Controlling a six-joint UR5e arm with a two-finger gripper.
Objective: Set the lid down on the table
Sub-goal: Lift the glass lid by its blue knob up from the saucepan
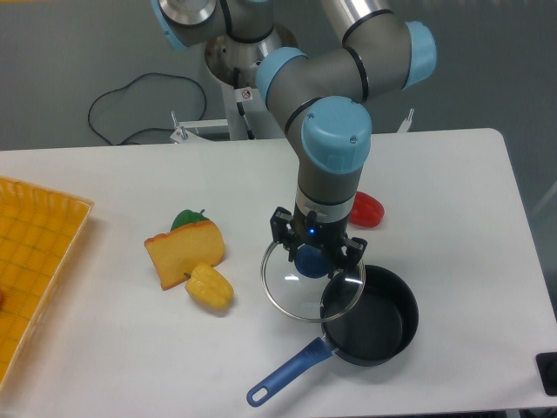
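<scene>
Lid lifted off pan, not yet set down
Tool (312,252) pinching blue knob of glass lid (291,292), held left of saucepan (372,326), rim overlapping it; lowering onto counter (452,192) and release remain

On the desk (452,174) I counted one lid (300,292), one saucepan (374,326), one yellow tray (35,261), one cheese wedge (183,252), one yellow pepper (211,286), one red pepper (367,209), one green pepper (185,218).

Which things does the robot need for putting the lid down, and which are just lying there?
Needed: the lid, the gripper holding its knob, the table.

Just lying there: saucepan, cheese wedge, yellow pepper, green pepper, red pepper, yellow tray.
</scene>
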